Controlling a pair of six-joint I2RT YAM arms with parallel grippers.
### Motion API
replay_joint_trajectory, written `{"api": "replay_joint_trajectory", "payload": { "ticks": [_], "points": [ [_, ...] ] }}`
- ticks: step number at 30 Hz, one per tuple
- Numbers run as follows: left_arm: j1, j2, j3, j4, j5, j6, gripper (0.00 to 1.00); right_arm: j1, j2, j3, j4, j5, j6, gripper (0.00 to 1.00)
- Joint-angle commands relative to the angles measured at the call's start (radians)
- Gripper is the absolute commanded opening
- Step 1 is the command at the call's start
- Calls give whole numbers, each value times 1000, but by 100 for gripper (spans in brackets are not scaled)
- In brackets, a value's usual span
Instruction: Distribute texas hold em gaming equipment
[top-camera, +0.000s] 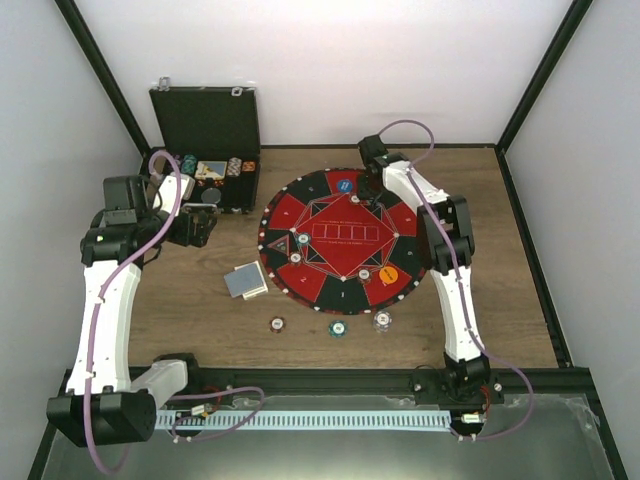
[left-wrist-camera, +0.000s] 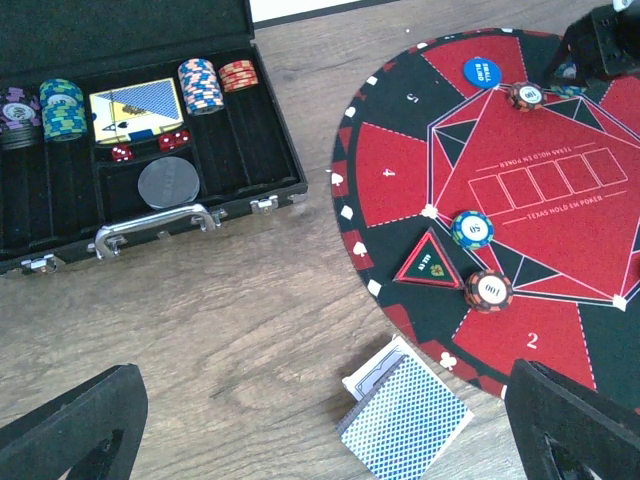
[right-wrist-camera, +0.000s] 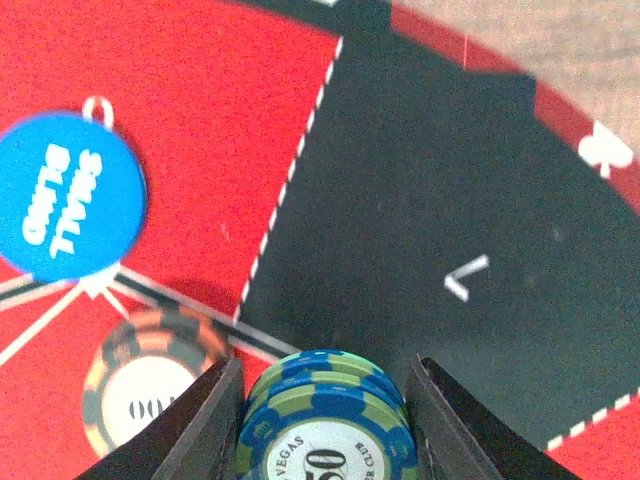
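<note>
At the far side of the round red-and-black felt poker mat (top-camera: 340, 232), which lies mid-counter (top-camera: 500, 300), the right fingers (right-wrist-camera: 205, 430) are clamped on a short stack of blue-and-green striped poker chips (right-wrist-camera: 325, 430), one finger pressed to each side. The stack is over a black wedge of the mat, just beside a flat blue disc (right-wrist-camera: 68, 195) printed SMALL BLIND and an orange-and-grey striped chip (right-wrist-camera: 150, 390) lying on the red. Whether the stack touches the felt I cannot tell.

Toward the counter's left edge, the left fingers (left-wrist-camera: 75, 425) stand wide apart and hold nothing, over bare wood between the mat and the black hinged case (left-wrist-camera: 150, 200). The case sits open in the far left corner and holds chip stacks, a card deck, red dice and a dark round disc.

A small pile of grey-blue-backed playing cards (left-wrist-camera: 405, 420), slightly fanned, lies on the wood just beside the mat's left rim.

On the mat's left part, a blue-and-white chip (left-wrist-camera: 472, 229) and an orange-and-black chip marked 100 (left-wrist-camera: 489, 290) lie near a small triangular marker (left-wrist-camera: 428, 262). A flat orange disc (top-camera: 388, 275) lies on the mat's near right part, with a pale chip (top-camera: 364, 274) just beside it.

Chips lie in a row on the wood between the mat and the near edge: a reddish chip (top-camera: 277, 324), a green chip (top-camera: 338, 328) and a whitish stack (top-camera: 381, 321).
</note>
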Motion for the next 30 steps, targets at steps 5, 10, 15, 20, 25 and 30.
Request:
{"api": "replay_joint_trajectory", "payload": {
  "ticks": [5, 10, 15, 20, 25, 30],
  "points": [
    [6, 10, 7, -1, -4, 14, 100, -36, 142, 219, -54, -9, -11, 20],
    [6, 22, 11, 6, -11, 15, 100, -37, 168, 231, -46, -15, -16, 29],
    [6, 31, 7, 13, -7, 11, 100, -37, 180, 257, -64, -17, -19, 43],
    [6, 25, 0, 19, -10, -1, 100, -38, 124, 284, -72, -10, -17, 59],
    [6, 15, 1, 7, -3, -4, 100, -37, 21, 298, -97, -15, -5, 62],
    [6, 7, 4, 2, -10, -14, 100, 18, -137, 146, -88, -24, 7, 64]
  ]
}}
